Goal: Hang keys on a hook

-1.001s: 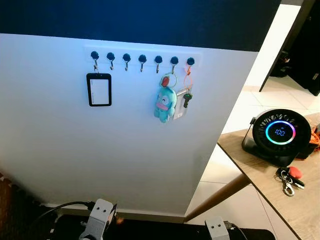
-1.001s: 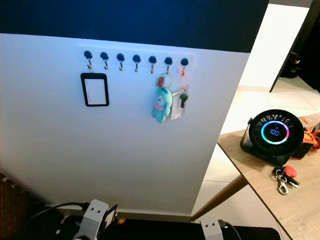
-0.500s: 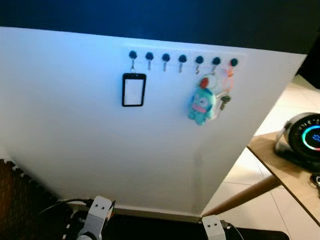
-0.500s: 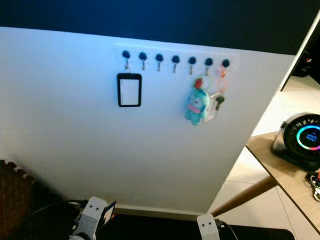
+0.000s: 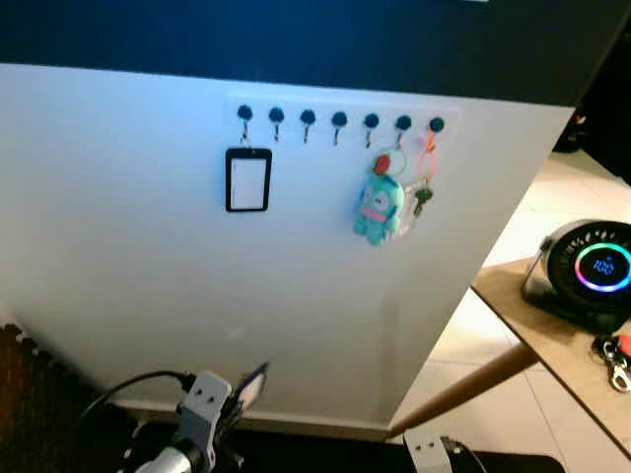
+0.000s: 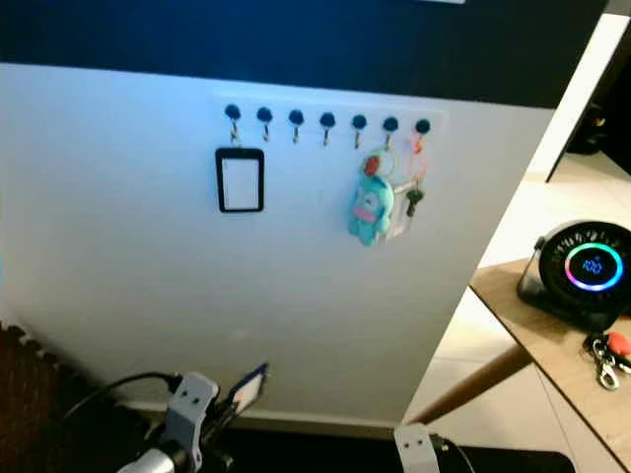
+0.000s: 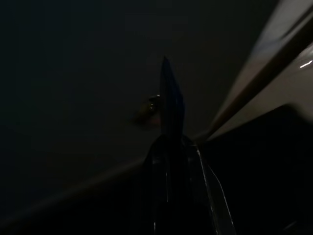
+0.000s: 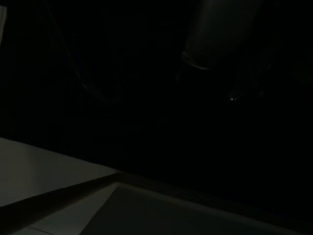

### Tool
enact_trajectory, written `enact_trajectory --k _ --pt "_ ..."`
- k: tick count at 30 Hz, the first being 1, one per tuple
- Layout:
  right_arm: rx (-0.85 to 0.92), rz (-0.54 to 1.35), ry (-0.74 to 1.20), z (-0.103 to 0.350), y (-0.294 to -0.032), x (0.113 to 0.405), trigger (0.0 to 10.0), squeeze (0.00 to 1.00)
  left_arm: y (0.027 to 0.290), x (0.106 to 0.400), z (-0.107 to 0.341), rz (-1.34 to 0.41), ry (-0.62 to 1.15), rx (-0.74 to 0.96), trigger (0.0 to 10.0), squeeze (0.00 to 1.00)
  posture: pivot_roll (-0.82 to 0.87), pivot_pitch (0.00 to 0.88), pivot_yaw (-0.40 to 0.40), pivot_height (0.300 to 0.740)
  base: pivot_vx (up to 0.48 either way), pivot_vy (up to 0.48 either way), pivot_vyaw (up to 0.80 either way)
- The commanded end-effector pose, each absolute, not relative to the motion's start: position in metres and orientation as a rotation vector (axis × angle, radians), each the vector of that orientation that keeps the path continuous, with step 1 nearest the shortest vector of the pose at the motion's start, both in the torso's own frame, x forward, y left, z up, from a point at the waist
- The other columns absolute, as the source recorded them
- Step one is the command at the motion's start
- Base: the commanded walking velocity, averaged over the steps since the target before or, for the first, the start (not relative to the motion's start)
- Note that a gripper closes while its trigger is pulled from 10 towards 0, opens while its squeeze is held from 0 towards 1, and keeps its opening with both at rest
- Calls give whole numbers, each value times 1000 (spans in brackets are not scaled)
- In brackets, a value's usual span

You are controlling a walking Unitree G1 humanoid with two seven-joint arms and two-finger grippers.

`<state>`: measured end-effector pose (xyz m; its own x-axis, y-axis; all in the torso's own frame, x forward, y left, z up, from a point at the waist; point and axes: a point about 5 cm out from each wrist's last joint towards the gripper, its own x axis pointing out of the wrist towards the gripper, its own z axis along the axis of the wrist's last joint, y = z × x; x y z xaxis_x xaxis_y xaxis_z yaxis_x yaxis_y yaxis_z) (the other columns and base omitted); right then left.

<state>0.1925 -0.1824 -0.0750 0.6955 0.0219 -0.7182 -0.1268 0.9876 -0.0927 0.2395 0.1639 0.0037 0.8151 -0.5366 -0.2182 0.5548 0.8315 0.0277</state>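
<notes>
A white rail of several dark-knobbed hooks [image 5: 338, 120] runs across the white wall. A black badge holder [image 5: 247, 180] hangs from its leftmost hook. A teal plush keychain [image 5: 379, 207] and an orange strap with a green key [image 5: 422, 189] hang from the two rightmost. The middle hooks are bare. My left gripper [image 5: 229, 402] is low, near the wall's foot, shut on a thin blue tag [image 5: 252, 385]. In the dark left wrist view the blue tag [image 7: 169, 100] sticks out edge-on beyond the fingers, with a small brassy bit beside it. My right arm [image 5: 429, 451] hangs low.
A wooden table [image 5: 547, 347] stands to the right with a round black fan [image 5: 590, 272] with a glowing ring on it. A key bunch with a red fob [image 5: 613, 357] lies in front of the fan. A black cable [image 5: 123, 386] runs from my left gripper's camera. Pale tiled floor runs past the wall's corner.
The camera swung left and then partly back, so the fan and table show again. My left arm has risen a little and the blue tag now points up toward the wall.
</notes>
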Motion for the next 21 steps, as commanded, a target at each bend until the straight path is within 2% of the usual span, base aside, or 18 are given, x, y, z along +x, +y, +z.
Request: enact_trajectory --k 1,4,7,12,16,21 --pt "-147 87 800 -75 -184 191 10000 0 159 244 15 -612 141 74 10000 0 110 26 -61 740 0 0 0" --pt "-150 88 794 -74 -185 194 10000 0 161 259 47 -621 2 111 10000 0 114 31 -64 740 0 0 0" --pt "-150 89 792 -73 -185 195 10000 0 161 264 57 -626 -39 120 10000 0 115 32 -65 740 0 0 0" --pt "-147 94 783 -73 -182 197 10000 0 154 277 102 -713 -178 121 10000 0 112 37 -65 740 0 0 0" --pt "-116 86 766 -71 -180 199 10000 0 150 293 144 -677 -315 77 10000 0 107 38 -64 740 0 0 0" --pt "-80 78 725 -66 -178 207 10000 0 143 297 167 -723 -369 60 10000 0 104 37 -63 740 0 0 0"
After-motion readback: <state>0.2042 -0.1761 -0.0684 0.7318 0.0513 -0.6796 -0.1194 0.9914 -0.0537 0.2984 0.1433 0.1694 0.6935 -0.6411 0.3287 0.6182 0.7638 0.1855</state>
